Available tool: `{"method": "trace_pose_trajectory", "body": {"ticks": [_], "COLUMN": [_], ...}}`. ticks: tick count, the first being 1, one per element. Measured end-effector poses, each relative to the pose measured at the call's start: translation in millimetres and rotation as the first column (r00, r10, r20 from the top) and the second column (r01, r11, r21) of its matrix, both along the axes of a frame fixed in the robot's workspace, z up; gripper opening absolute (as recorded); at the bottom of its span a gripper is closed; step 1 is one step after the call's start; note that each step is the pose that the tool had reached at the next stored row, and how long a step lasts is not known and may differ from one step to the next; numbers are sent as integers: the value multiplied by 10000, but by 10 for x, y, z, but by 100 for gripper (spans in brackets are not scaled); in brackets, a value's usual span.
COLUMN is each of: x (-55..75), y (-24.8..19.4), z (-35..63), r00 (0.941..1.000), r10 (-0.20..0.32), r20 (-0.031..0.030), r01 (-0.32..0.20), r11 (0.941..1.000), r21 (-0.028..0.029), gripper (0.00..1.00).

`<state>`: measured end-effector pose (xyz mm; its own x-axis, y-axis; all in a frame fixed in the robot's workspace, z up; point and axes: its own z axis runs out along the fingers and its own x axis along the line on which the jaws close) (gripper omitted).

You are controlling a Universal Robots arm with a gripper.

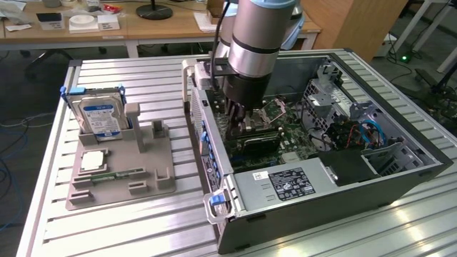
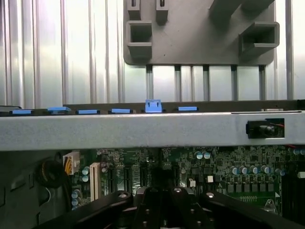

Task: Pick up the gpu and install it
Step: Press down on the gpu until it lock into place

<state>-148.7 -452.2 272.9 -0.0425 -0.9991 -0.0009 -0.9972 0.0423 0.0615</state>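
The gpu [image 1: 258,140] stands upright just below the closed gripper [image 1: 239,119] — inside the case [image 1: 343,182].

My exterior view looks down at an angle from well above on the slatted table [image 1: 114,225], taking in the open computer case [image 1: 321,160] and grey holder tray [image 1: 136,176]. My wrist view sits close inside the case, facing the motherboard [image 2: 228,171], case wall [image 2: 143,131] and that tray [image 2: 200,38] beyond.
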Motion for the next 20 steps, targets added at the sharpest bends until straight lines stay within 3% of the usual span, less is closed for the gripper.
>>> {"method": "trace_pose_trajectory", "body": {"ticks": [12, 15, 17, 20], "x": [-37, -33, -15, 0], "y": [-1, 0, 1, 3], "z": [-117, -137, -140, -109], "r00": [10000, 10000, 10000, 10000], "r10": [3, 2, -5, 4], "r20": [-15, -61, -66, -35], "r01": [-3, -2, 5, -4], "r11": [10000, 10000, 10000, 9999], "r21": [-10, -14, 10, 149], "gripper": [11, 11, 11, 11]}}
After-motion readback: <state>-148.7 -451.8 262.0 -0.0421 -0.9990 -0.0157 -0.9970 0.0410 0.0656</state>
